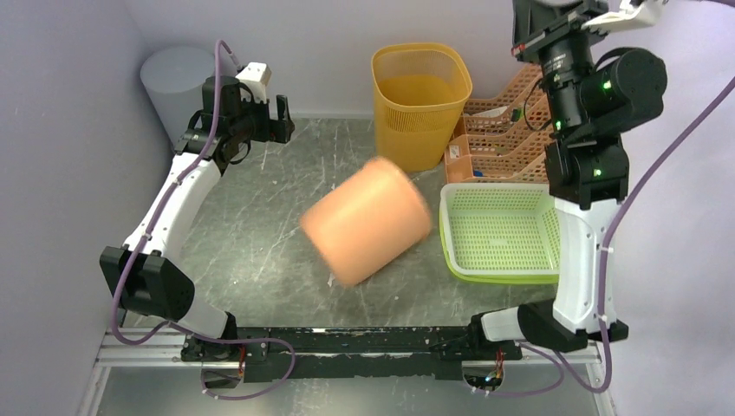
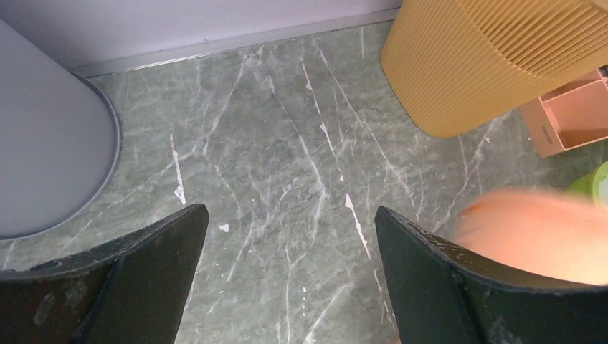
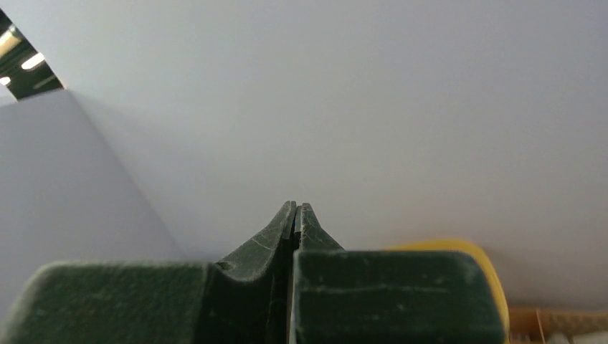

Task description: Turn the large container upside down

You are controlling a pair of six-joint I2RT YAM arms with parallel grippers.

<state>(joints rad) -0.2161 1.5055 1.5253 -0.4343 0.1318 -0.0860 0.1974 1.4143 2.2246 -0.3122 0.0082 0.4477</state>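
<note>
Two arms are showing in the top view, and neither one is touching the large container [image 1: 367, 221]. The container, an orange cylinder, is sitting over the middle of the table [image 1: 260, 234], tilted, with one round end facing the near left. Its outline is smearing in both the top view and the left wrist view, so I cannot tell which end is the open one, nor whether it is resting on the table surface.

The left gripper [image 2: 290, 211] is hanging well above the far left part of the table with its jaws spread wide and nothing between them. Only bare marbled surface is showing in the gap. The container is lying well apart from it, toward the right and nearer the arm bases. A grey cylinder [image 1: 178, 82] is standing just beside this gripper in the far left corner.

The right gripper [image 3: 297, 208] is pointing up at the blank wall, raised high above the far right of the table. Its fingers are pressing together with no gap and nothing held.

A yellow slatted bin [image 1: 422, 95] is standing upright behind the container, near it. A green mesh tray [image 1: 498, 230] is lying just to the container's right. Orange stacked trays [image 1: 503, 130] are sitting behind the green one, beside the bin.
</note>
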